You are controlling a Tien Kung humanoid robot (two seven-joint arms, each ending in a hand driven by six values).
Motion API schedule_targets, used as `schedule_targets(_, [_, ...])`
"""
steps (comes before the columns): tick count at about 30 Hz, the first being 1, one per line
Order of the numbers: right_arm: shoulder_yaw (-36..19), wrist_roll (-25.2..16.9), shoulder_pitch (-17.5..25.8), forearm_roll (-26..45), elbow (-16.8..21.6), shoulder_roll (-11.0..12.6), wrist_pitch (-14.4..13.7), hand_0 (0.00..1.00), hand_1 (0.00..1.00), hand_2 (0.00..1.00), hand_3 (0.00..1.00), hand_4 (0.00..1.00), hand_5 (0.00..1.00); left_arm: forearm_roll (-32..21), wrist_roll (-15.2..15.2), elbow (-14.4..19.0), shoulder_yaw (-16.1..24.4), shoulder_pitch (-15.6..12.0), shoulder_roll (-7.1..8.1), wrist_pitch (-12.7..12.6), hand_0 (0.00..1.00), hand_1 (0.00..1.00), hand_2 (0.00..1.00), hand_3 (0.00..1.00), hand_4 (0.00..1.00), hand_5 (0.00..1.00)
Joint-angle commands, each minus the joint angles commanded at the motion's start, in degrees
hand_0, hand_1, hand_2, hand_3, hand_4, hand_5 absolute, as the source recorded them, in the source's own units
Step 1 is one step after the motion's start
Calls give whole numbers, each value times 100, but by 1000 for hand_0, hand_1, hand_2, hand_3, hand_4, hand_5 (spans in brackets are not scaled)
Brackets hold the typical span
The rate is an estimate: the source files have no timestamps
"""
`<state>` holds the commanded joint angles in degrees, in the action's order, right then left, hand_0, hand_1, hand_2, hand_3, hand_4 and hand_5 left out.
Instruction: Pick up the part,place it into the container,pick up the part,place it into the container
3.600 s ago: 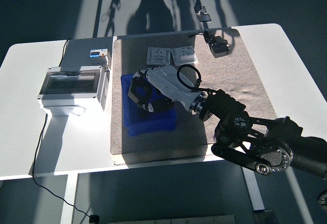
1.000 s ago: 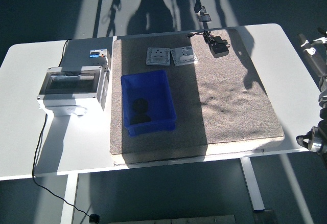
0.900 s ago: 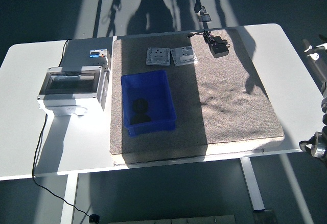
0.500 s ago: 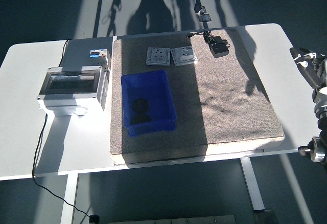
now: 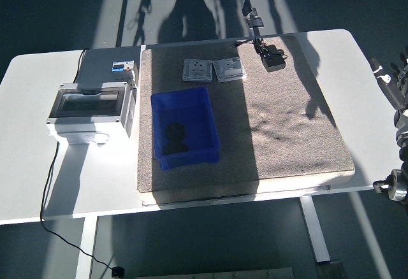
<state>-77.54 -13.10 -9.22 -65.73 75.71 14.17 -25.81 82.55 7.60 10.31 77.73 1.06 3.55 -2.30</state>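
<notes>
While the right hand sits at the far right edge, too cut off to tell its grip, 2 dark parts lie inside the blue container left of center.

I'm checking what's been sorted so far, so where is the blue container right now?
In the head view, the blue container sits on the left part of the grey mat, just right of the grey electrical box and in front of two white socket plates.
</notes>
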Motion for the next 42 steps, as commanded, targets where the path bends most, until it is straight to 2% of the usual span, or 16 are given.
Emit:
schedule_targets(5, [-61,-179,15,168,18,-14,-147,977,931,964,998,998,643,24,3,0,-4,2,-6,0,680,569,625,644,666,619])
schedule_targets(9, [-167,-536,55,491,54,-25,-406,977,931,964,998,998,643,-51,-28,0,-28,2,-7,-36,680,569,625,644,666,619])
schedule_targets(10, [-203,-617,64,564,62,-25,-465,918,859,909,998,998,473,-76,-36,0,-37,2,-6,-47,680,569,625,646,666,620])
schedule_targets(15, [-424,-789,76,699,104,-13,-574,918,859,909,998,998,473,-109,-66,0,-48,15,8,-80,680,569,625,646,666,620])
schedule_targets(16, [-478,-796,77,697,109,-13,-575,880,764,822,740,928,377,-100,-77,0,-39,23,14,-90,680,575,629,646,667,619])
schedule_targets(21, [-634,-804,86,798,-23,-16,-540,880,764,822,740,928,377,-77,-135,0,15,67,47,-146,680,575,629,646,667,619])
schedule_targets(22, [-655,-803,93,837,-63,-22,-527,868,656,786,695,963,417,-71,-152,0,27,75,49,-167,680,575,630,646,666,618])
schedule_targets(27, [-764,-761,133,843,-137,-63,-491,868,656,786,695,963,417,-142,-244,0,46,74,45,-310,680,575,630,646,666,618])
schedule_targets(28, [-791,-776,139,845,-142,-70,-513,862,612,775,744,989,456,-135,-259,0,57,74,46,-332,679,572,623,641,668,618])
schedule_targets(33, [-943,-834,175,844,-151,-94,-593,862,612,775,744,989,456,-71,-309,0,109,96,56,-395,679,572,623,641,668,618])
schedule_targets(34, [-969,-837,184,841,-151,-95,-596,856,624,782,998,998,480,-68,-320,0,116,102,58,-407,678,573,618,631,668,612])
schedule_targets(39, [-1169,-877,256,802,-139,-73,-614,856,624,782,998,998,480,-95,-375,0,128,123,75,-470,678,573,618,631,668,612])
schedule_targets(40, [-1221,-915,271,798,-132,-68,-646,891,840,890,998,998,505,-109,-386,0,133,125,77,-482,677,574,615,627,667,606])
schedule_targets(42, [-1332,-993,296,818,-113,-64,-703,891,840,890,998,998,505,-162,-432,0,138,134,79,-515,677,574,615,627,667,606])
